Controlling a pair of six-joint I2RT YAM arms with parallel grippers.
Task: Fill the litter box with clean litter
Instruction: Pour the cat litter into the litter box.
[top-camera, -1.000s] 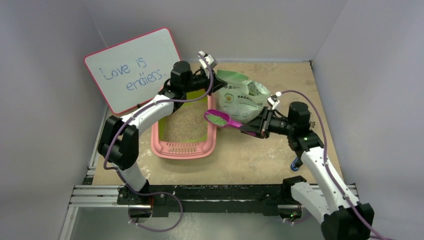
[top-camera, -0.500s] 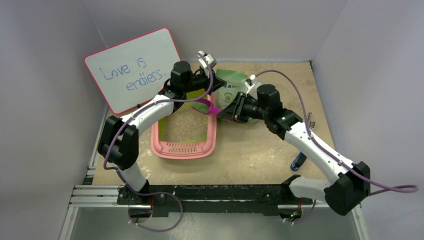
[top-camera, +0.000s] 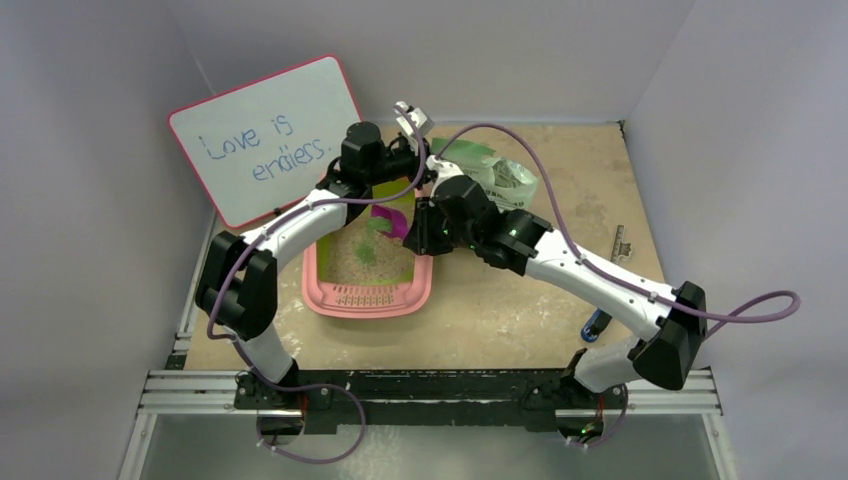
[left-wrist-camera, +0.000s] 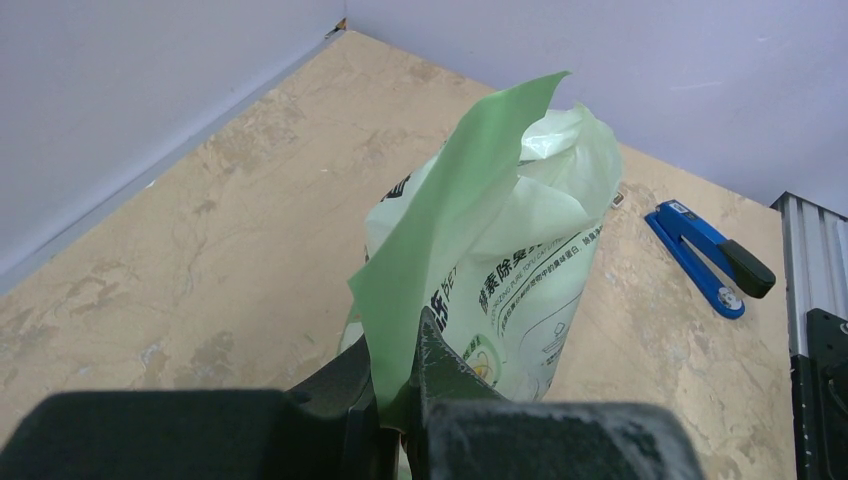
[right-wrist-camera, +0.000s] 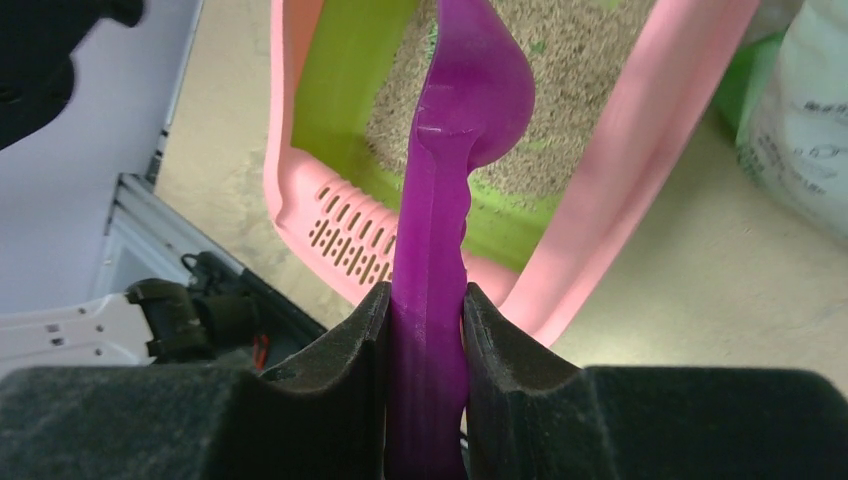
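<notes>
The pink litter box (top-camera: 370, 298) sits left of centre with beige granules inside; its rim (right-wrist-camera: 640, 150) also crosses the right wrist view. A patch of clean litter (top-camera: 364, 252), green granules, lies on the beige ones. My right gripper (top-camera: 421, 232) (right-wrist-camera: 427, 295) is shut on the handle of a purple scoop (top-camera: 392, 220) (right-wrist-camera: 462, 105), whose bowl is turned over above the box. My left gripper (top-camera: 424, 170) (left-wrist-camera: 398, 340) is shut on the top edge of the pale green bag (top-camera: 492, 176) (left-wrist-camera: 500, 250), holding it upright to the right of the box.
A whiteboard (top-camera: 265, 140) with writing leans against the left wall. A blue stapler-like tool (top-camera: 595, 325) (left-wrist-camera: 705, 255) lies on the table at the right. The arms' rail (top-camera: 430, 385) runs along the near edge.
My right arm swung left, carrying the scoop from beside the bag to over the box. The green litter left the scoop and now lies in the box. The left arm stayed still.
</notes>
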